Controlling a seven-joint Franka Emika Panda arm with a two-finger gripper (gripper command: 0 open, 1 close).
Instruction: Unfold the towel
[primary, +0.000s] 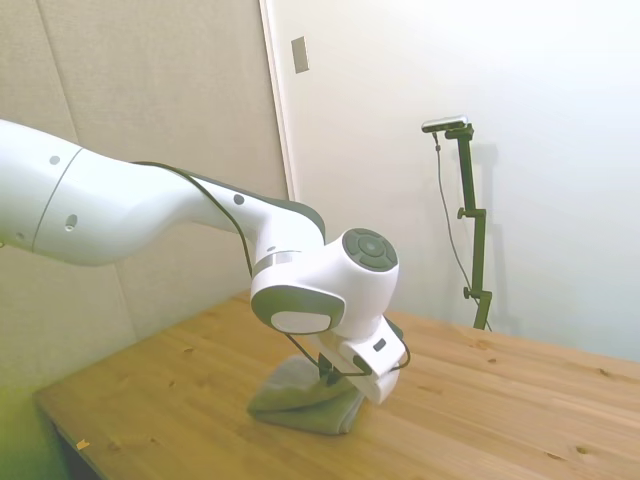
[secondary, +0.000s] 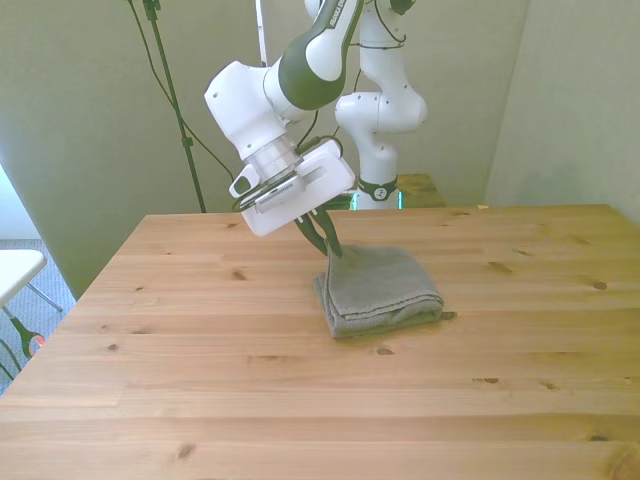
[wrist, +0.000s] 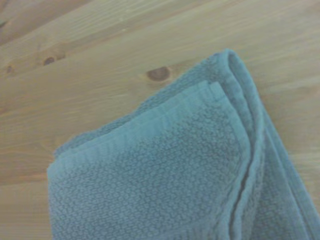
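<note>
The towel (secondary: 380, 290) lies folded on the wooden table (secondary: 200, 380), roughly at the middle of the tabletop in the front view, a compact grey-green rectangle with several thick layers stacked at its edges. The wrist view shows one corner of the towel (wrist: 165, 175) up close: the terry weave is plain, the hemmed edges of at least three layers run side by side along one border, and bare planks with dark knots lie beyond it. The gripper (secondary: 328, 243) hangs tilted over the towel's far corner toward the front view's left, its dark fingers close together and their tips reaching down to that corner's top edge; whether they actually pinch cloth cannot be told from here. In the side view the gripper (primary: 330, 374) is mostly hidden behind the white wrist housing, just above the towel (primary: 300, 402). A small dark marking sits on the arm's upper link, too small to read.
</note>
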